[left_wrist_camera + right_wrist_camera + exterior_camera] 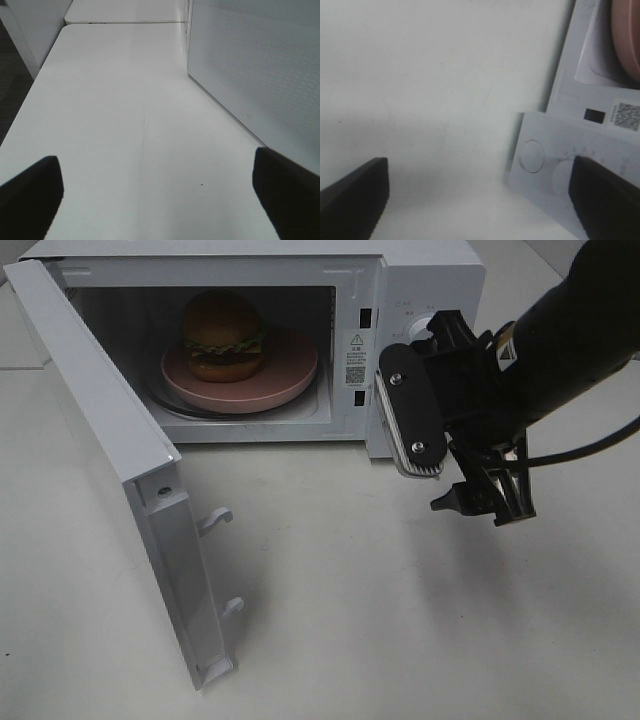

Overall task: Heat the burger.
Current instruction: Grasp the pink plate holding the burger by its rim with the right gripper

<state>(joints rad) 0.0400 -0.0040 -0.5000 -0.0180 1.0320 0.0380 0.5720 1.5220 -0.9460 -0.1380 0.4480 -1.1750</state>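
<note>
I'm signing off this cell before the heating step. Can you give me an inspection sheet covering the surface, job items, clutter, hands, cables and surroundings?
Surface: white table; a faint line shows in the left wrist view.
Job's things: the burger sits on the pink plate inside the microwave; its door is swung wide open.
Clutter: nothing seen.
Hands: right hand open and empty, in front of the control panel; left hand open and empty, over the table.
Cables: one black cable by the right arm.
Surroundings: dark floor beyond the table edge.
</note>
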